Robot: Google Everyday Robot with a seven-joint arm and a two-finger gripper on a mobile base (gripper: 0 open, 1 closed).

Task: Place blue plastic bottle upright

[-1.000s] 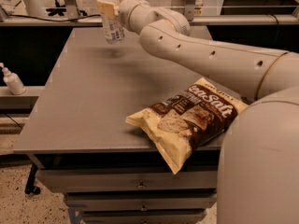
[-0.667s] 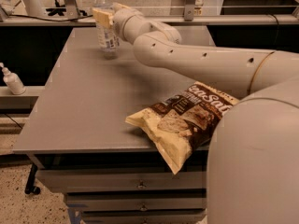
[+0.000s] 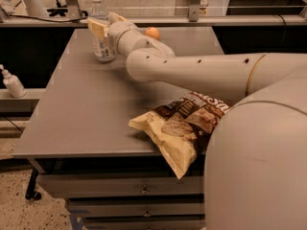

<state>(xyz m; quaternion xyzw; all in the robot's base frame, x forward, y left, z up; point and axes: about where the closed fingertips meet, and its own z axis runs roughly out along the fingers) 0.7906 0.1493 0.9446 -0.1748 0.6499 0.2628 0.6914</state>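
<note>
- Closest to where I stand, the robot's bulky white body [image 3: 259, 171] fills the right foreground, and its arm [image 3: 192, 73] stretches out over the tabletop.
- Just beyond it, a crumpled brown-and-cream foil chip bag [image 3: 184, 128] lies flat on the grey rectangular table [image 3: 86, 114], one corner hanging over the front edge.
- Off to the left, on a lower ledge beside the table, stands a small white pump-dispenser bottle [image 3: 12, 83], well apart from the action.
- Towards the far left part of the table, the gripper [image 3: 106, 27] has come down and drifted left over the last second; its tan-padded fingers [image 3: 97, 28] are clasped narrowly around the blue plastic bottle [image 3: 104, 49], a clear slim one with a white cap and pale label.
- A second ago the bottle hung clear of the surface; now it stands upright with its base seemingly resting on the table. I judge the placing nearly done, with only letting go and backing away left.
- Behind the wrist, a small round orange fruit [image 3: 152, 32] sits near the table's far edge.
</note>
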